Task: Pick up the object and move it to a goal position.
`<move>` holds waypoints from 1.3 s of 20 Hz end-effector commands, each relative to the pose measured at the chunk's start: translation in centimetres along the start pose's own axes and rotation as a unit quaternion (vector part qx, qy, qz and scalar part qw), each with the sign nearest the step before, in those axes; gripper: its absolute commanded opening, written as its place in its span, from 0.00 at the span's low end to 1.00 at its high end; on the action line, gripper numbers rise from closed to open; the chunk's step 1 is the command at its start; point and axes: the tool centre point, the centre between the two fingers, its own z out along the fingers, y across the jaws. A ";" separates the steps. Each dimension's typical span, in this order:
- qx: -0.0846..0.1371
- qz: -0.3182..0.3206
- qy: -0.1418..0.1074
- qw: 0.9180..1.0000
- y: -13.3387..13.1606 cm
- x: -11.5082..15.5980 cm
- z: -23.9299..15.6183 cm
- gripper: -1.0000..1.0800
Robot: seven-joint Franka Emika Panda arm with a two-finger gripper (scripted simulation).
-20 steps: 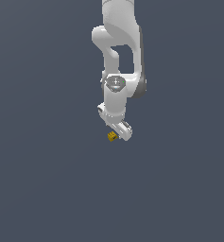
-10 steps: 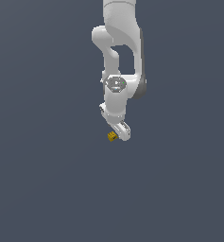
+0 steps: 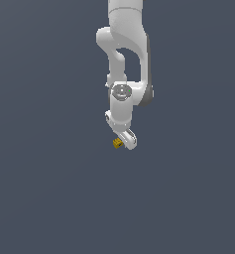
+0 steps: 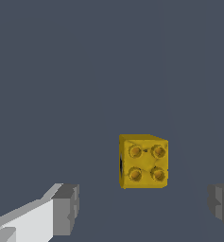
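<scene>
Hovering over the yellow block (image 4: 143,161), fingers (image 4: 66,209) spread wide (nothing held yet), framing it between the pads, seemingly lining up for a grasp.

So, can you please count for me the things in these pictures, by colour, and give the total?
Yellow: 1, the studded block, lying between the open fingers and touching neither.
White: 1, the robot arm with its gripper.
Grey: 1, the plain surface under them.
Total: 3
</scene>
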 end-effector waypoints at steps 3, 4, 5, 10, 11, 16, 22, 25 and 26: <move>0.000 0.001 0.000 1.000 0.1 0.0 2.2 0.96; 0.000 0.001 0.000 1.000 0.1 -0.1 2.6 0.96; 0.000 0.002 0.000 1.000 0.1 0.0 2.9 0.96; 0.000 0.002 0.000 1.000 0.0 0.0 3.6 0.96; 0.000 0.002 0.000 1.000 0.0 0.0 3.6 0.00; 0.000 0.002 0.000 1.000 0.0 0.0 3.6 0.00; 0.000 0.002 0.000 1.000 0.0 0.0 3.6 0.00; 0.000 0.002 0.000 1.000 -0.1 0.2 3.2 0.00; 0.000 0.002 0.000 1.000 -0.1 0.3 3.0 0.00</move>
